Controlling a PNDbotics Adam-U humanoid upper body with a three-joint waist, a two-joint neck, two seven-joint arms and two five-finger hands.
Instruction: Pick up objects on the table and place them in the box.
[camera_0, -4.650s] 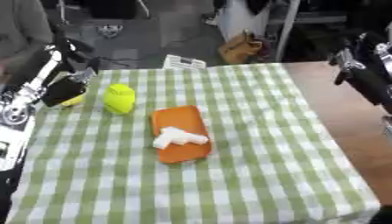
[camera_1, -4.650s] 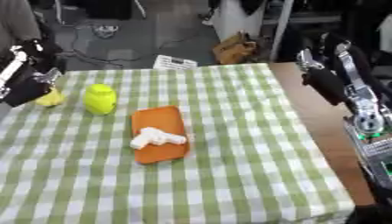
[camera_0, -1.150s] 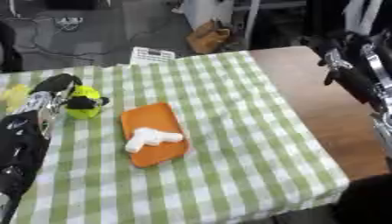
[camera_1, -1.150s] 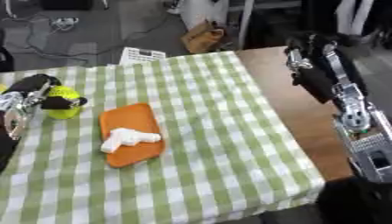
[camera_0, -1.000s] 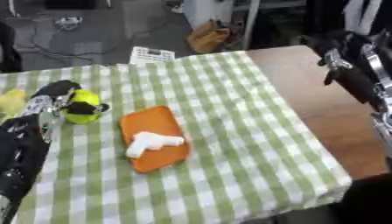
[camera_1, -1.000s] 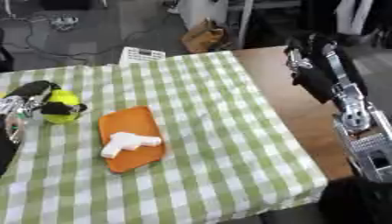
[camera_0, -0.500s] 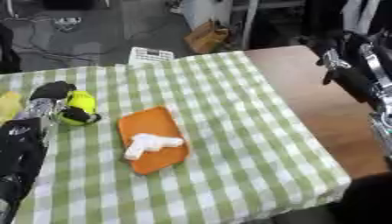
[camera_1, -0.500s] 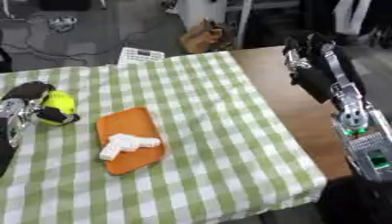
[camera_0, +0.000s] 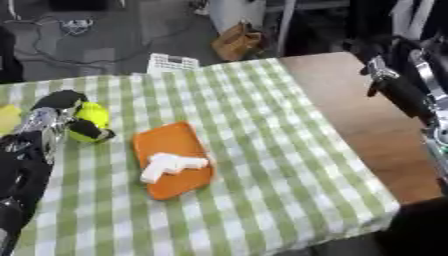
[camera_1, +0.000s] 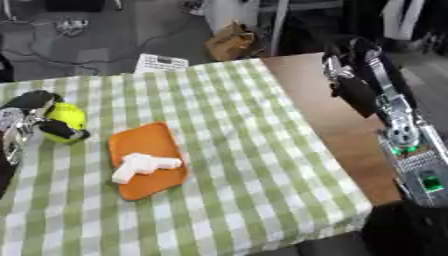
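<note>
The left hand (camera_0: 63, 117) has its fingers (camera_0: 90, 132) curled round a yellow-green object (camera_0: 92, 116), just left of the orange tray (camera_0: 173, 159) on the green-checked tabletop (camera_0: 262, 150). A white object (camera_0: 171, 165) lies on the tray. Further left of the tray, a yellow item (camera_0: 9, 117) shows at the view's edge. The right hand (camera_1: 350, 82) hangs over bare wood well right of the tray; whether its fingers are clenched or released cannot be told.

Green checked tablecloth (camera_0: 262, 125), wooden table (camera_0: 367, 120), grey floor (camera_0: 114, 45)
</note>
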